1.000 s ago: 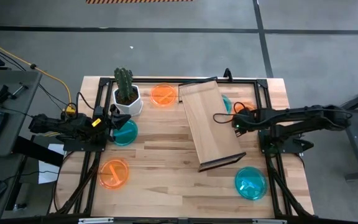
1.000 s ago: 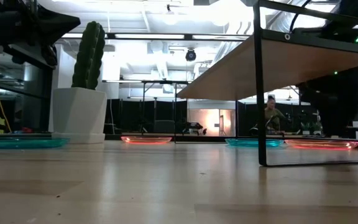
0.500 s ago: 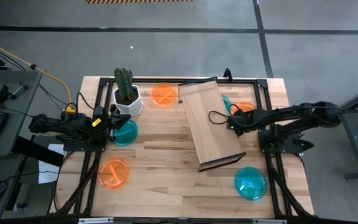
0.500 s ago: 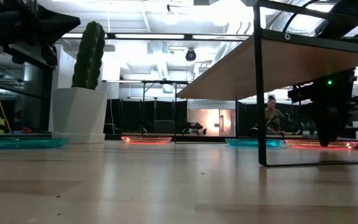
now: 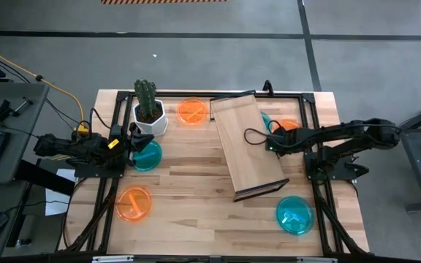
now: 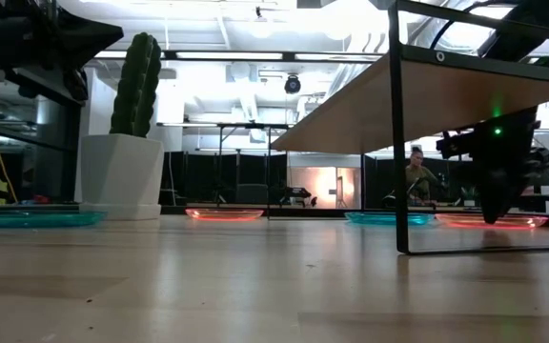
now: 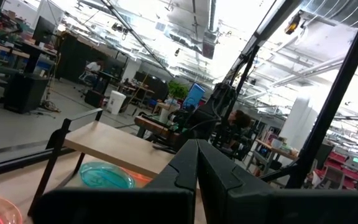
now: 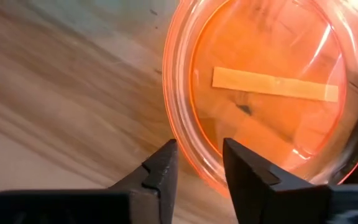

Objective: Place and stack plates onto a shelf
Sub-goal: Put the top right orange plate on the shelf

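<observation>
My right gripper (image 8: 197,163) is open and points down over an orange plate (image 8: 266,87) that lies flat on the table just right of the shelf (image 5: 245,145). One finger stands inside its rim and one outside. In the high view the gripper (image 5: 270,143) is beside the shelf's right edge, with the plate (image 5: 291,126) half hidden under the arm. A teal plate (image 5: 265,120) lies partly under the shelf. My left gripper (image 5: 131,146) is shut and waits above the table by another teal plate (image 5: 149,155). My right gripper straddles the orange plate's rim (image 8: 190,149) from above, one finger (image 8: 247,174) over the inside and the other finger (image 8: 160,171) over the table outside. I cannot tell whether either finger touches the rim. The plate lies flat on the table.
A white cactus pot (image 5: 150,117) stands at the far left, with an orange plate (image 5: 193,111) beside it. Another orange plate (image 5: 134,203) lies near left and a teal one (image 5: 294,214) near right. The shelf's dark leg (image 6: 396,124) stands close to my right gripper (image 6: 492,214).
My right gripper has moved a little toward the table's left, closer to the shelf, and has come down over the orange plate, its fingers now pointing at the rim.
</observation>
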You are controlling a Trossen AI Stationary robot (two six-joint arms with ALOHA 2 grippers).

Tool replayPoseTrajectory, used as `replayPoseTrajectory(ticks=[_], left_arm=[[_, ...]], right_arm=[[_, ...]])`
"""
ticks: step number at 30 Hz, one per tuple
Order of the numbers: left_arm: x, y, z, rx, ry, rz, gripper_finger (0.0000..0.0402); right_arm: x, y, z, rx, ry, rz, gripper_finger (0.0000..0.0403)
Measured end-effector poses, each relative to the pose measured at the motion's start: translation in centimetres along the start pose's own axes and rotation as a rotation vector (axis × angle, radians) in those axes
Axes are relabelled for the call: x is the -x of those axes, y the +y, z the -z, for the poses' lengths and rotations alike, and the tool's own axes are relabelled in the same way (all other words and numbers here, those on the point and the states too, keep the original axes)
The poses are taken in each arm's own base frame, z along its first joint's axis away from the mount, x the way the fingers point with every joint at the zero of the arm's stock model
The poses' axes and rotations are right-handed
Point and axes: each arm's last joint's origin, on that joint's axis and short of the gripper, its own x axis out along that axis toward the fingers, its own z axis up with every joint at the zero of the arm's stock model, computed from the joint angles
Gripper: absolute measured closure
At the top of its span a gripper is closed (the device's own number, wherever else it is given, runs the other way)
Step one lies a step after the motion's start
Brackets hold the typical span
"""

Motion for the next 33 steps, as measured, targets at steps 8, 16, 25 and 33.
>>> replayPoseTrajectory(ticks=[8,16,25,33], left_arm=[[0.0,0.0,0.0,0.0,0.002,0.005,0.0401],[0.0,0.0,0.0,0.025,0.002,0.007,0.0401],[0.0,0.0,0.0,0.026,0.002,0.008,0.0401],[0.0,0.0,0.0,0.027,0.002,0.008,0.0401]], right_arm=[[-0.2,-0.3,-0.3,-0.035,0.006,0.005,0.0313],[-0.4,-0.6,-0.6,-0.063,0.015,0.005,0.0322],[-0.4,-0.7,-0.6,-0.065,0.017,0.007,0.0394],[1.4,-1.3,-1.0,-0.089,0.011,0.004,0.0402]])
